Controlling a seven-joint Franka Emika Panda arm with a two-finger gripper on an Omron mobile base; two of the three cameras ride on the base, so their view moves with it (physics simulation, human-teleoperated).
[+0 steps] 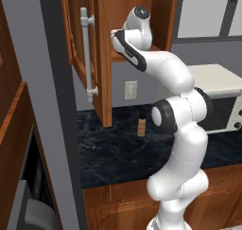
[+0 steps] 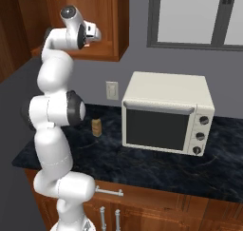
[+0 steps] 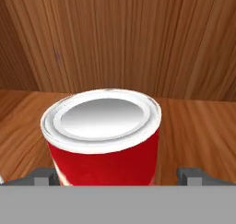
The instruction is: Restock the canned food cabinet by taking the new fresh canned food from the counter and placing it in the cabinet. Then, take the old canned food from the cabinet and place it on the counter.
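fingers (image 3: 118,176) sit spread wide at the bottom of the hand view, one dark tip at lower left and one at lower right, with a red can (image 3: 102,135) standing between them. whether either tip touches the can's side i cannot tell, since the grey tips are mostly cut off at the frame's bottom edge. the can is upright, its silver lid facing up, and it rests on the wooden shelf (image 3: 198,126) inside the cabinet (image 1: 163,16), with the cabinet's grained back wall filling the upper half of that view.

in the left base view the white arm (image 1: 182,129) rises from the lower right and bends up to the top centre, its hand reaching into the open cabinet. the cabinet door (image 1: 82,44) hangs open at upper left, its long silver bar handle (image 1: 87,58) running vertically. in the right base view the hand is at upper left, at the cabinet's lower edge.

below, on the black marbled tabletop (image 2: 142,163), a small tan bottle (image 2: 97,127) stands left of centre near the wall, well apart from a white toaster oven (image 2: 166,113) at centre right. a pale wall outlet (image 2: 112,90) sits above the tabletop between them.
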